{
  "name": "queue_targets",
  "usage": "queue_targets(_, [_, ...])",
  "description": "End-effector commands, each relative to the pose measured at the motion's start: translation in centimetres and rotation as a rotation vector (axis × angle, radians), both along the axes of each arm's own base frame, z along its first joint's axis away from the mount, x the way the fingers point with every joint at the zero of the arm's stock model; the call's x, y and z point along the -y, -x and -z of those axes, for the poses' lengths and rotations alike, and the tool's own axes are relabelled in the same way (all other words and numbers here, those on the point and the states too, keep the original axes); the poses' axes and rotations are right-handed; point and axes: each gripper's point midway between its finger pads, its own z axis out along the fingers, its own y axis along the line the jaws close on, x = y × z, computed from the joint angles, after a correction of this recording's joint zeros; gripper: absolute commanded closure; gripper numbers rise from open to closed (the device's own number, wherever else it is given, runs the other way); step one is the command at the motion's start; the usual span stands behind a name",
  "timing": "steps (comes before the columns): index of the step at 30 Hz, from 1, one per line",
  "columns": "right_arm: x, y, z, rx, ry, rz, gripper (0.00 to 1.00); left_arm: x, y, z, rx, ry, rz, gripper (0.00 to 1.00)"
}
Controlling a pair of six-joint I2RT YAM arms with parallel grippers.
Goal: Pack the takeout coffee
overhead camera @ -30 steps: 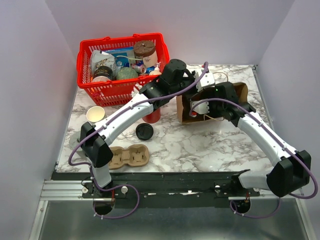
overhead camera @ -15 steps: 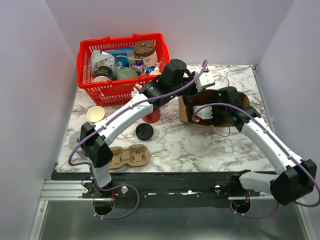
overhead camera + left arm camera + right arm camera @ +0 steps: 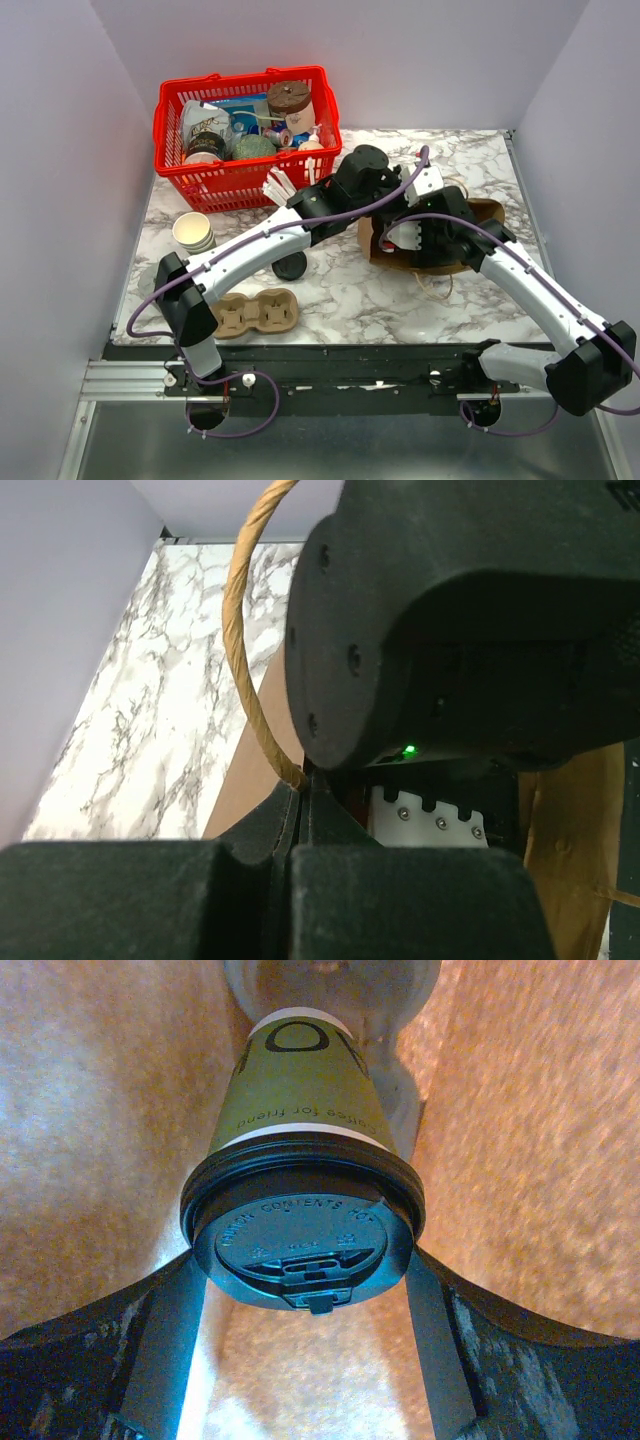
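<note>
The takeout coffee [image 3: 305,1090], a green cup with a pale band and a black lid [image 3: 300,1235], lies inside the brown paper bag [image 3: 90,1110]. My right gripper [image 3: 303,1295] is shut on the coffee, one finger pressed to each side of the lid. The cup's base rests against a pale moulded piece [image 3: 400,985]. In the top view the right gripper [image 3: 405,236] reaches into the bag [image 3: 484,212], and the coffee is hidden. My left gripper [image 3: 303,782] is shut on the bag's tan twine handle [image 3: 238,630], just above the bag's mouth [image 3: 424,181].
A red basket [image 3: 200,186] full of groceries stands at the back left. A lidless stack of cups [image 3: 192,231], a loose black lid [image 3: 292,266] and a cardboard cup carrier [image 3: 258,312] lie under and left of the left arm.
My left arm has swung right and nearer with the handle. The right gripper has pushed further into the bag with the coffee. The bag has tipped and shifted.
</note>
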Motion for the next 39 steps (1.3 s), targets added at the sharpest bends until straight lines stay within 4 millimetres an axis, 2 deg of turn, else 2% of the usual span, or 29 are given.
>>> queue_targets(1, [2.0,0.9,1.0,-0.014,0.045,0.128,0.99,-1.2,-0.7,-0.5,-0.014,0.016,-0.085,1.0])
queue_targets(4, [2.5,1.0,1.3,-0.015,0.055,0.164,0.99,-1.4,-0.6,-1.0,0.009,0.021,-0.08,1.0])
queue_targets(9, [2.7,0.0,0.7,0.034,0.06,0.19,1.0,-1.3,0.0,-1.0,0.023,0.015,-0.037,1.0])
queue_targets(17, [2.5,0.3,-1.6,0.014,0.042,0.209,0.99,-1.3,0.6,-0.3,0.022,0.0,-0.001,1.0])
queue_targets(21, [2.8,-0.1,-1.4,0.024,0.057,0.232,1.0,-1.1,1.0,-0.3,0.023,0.005,0.029,1.0])
queue_targets(24, [2.0,-0.2,-1.9,0.023,0.004,0.229,1.0,-1.2,1.4,-0.4,0.024,0.012,0.05,1.0])
queue_targets(25, [1.4,-0.4,-2.9,0.038,-0.04,0.219,1.0,-1.3,1.6,-0.6,0.032,0.015,0.058,1.0])
queue_targets(27, [1.0,-0.5,-3.5,0.053,-0.063,0.217,1.0,-1.4,1.7,-0.9,0.047,0.026,0.067,1.0])
queue_targets(32, [1.8,-0.6,-2.8,0.064,-0.027,0.24,1.0,-1.6,2.1,-1.3,0.089,0.051,0.088,1.0])
queue_targets(36, [0.8,-1.0,-3.6,0.114,-0.106,0.21,1.0,-1.5,2.7,-1.8,0.096,0.081,0.12,1.0])
queue_targets(39, [0.8,-1.0,-3.4,0.129,-0.108,0.199,0.99,-1.6,3.0,-2.1,0.103,0.093,0.129,0.93])
